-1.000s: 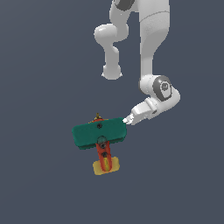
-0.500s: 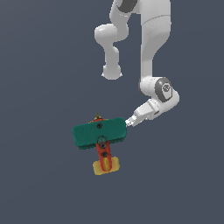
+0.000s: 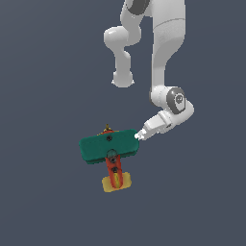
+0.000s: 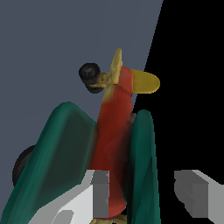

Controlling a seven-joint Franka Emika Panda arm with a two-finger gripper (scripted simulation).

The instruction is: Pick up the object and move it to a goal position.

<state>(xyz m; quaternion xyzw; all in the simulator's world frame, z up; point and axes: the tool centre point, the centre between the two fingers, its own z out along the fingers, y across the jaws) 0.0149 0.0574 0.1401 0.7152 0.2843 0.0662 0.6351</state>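
- One toy biplane [image 3: 108, 146] is showing in the exterior view, roughly at the middle of the picture, against a plain dark blue-grey backdrop; whether it is resting on a surface or hanging clear cannot be told.
- It is showing two teal-green wings, one red-orange fuselage [image 3: 113, 168] and one yellow tail [image 3: 116, 182], the tail pointing toward the lower edge of the exterior view.
- The wrist view is showing the same biplane [image 4: 111, 140] close up, with the two wings [image 4: 61, 153] standing either side of the fuselage and two black wheels [image 4: 89, 74] in sight, one near the yellow end and one partly hidden behind a wing.
- One white arm [image 3: 166, 72] is reaching down from above, and its one gripper [image 3: 139, 136] is sitting at the wing's end on the exterior view's right.
- In the wrist view two grey fingers [image 4: 98, 192] are standing apart, with the nearer wing edge and part of the fuselage lying between them.
- One finger is only overlapping the fuselage in the wrist view; the other is standing clear of the wing, so the gripper is looking released, not clenched on the plane.
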